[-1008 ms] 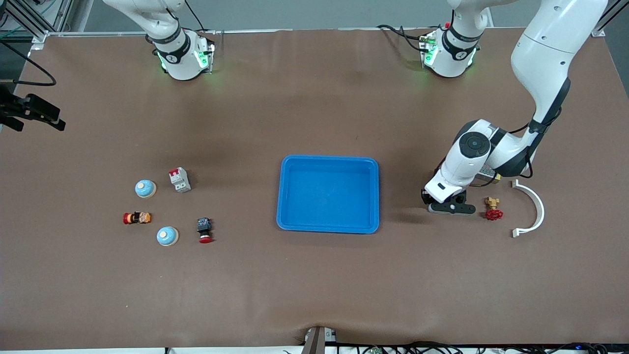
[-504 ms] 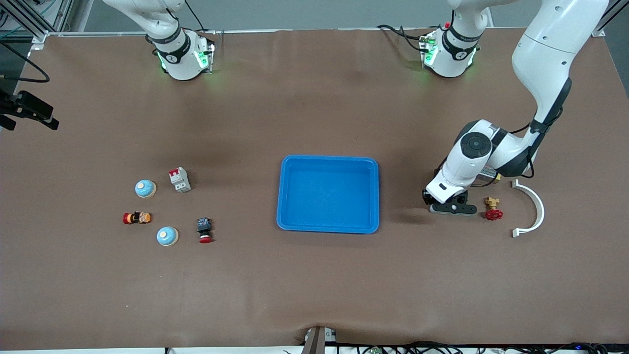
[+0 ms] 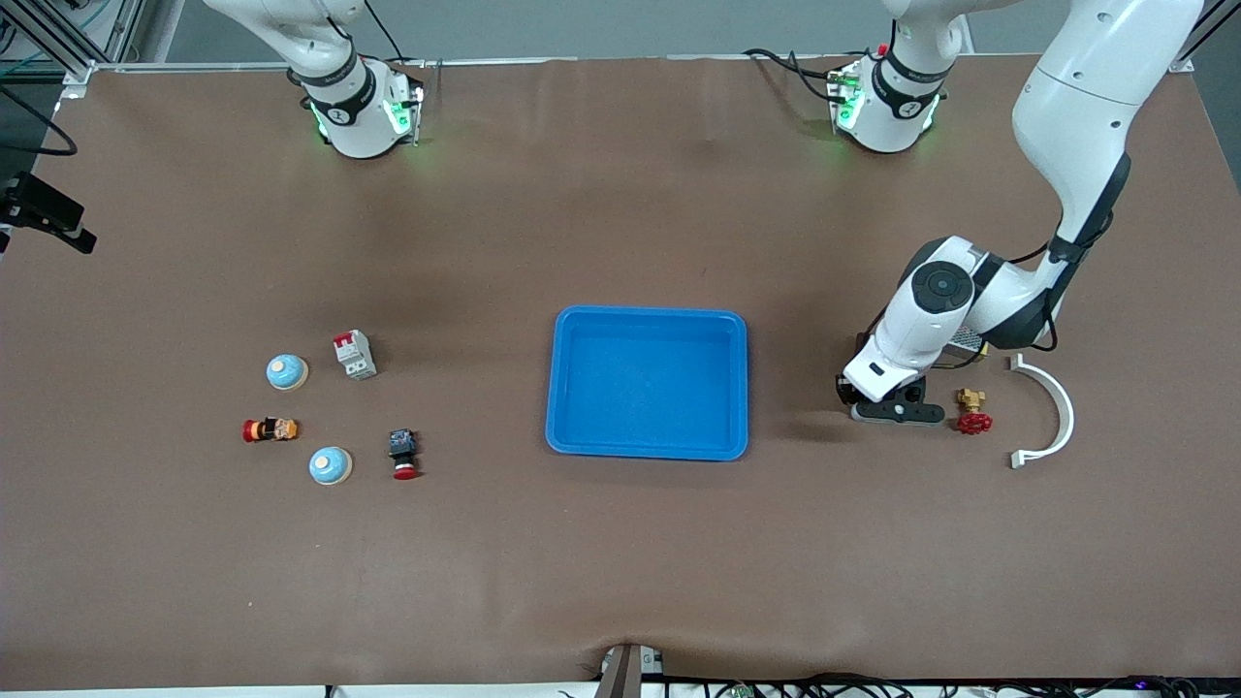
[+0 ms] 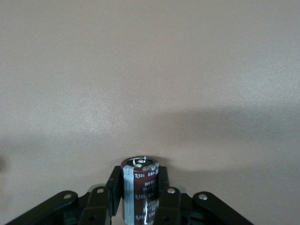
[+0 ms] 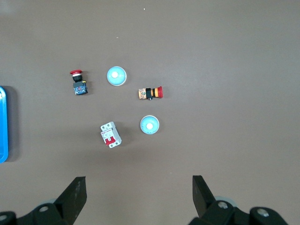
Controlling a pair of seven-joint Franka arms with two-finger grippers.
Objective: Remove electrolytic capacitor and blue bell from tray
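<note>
Blue plastic, bare inside: the tray [image 3: 648,382] at mid-bench holds nothing, so as far as the pictures show, both things are already out of it.

Left tool [image 3: 897,411] hangs low over the bench between the tray and a small brass valve with a red handwheel [image 3: 972,411], toward the left arm's end. In the left wrist view its fingers [image 4: 100,206] are clamped on the capacitor [image 4: 140,187], a dark brown can with a pale stripe, held upright, with bare bench under it. It has left the tray but is not yet set down and let go; that looks like the one step left for this arm. A white curved bracket [image 3: 1051,411] lies just past the valve, nearer the bench's end, so there is free room to place it where the tool is.

Two blue bells lie toward the right arm's end, well apart from the tray: one [image 3: 287,371] beside a white breaker [image 3: 355,354], the other [image 3: 330,465] nearer the front camera. I cannot tell which of them came from the tray. Between them sits an orange-and-red part [image 3: 270,429]; a red pushbutton [image 3: 403,455] is beside the nearer bell, on the tray side.

Right tool [image 5: 138,197] waits high over that group, fingers wide apart and empty.
</note>
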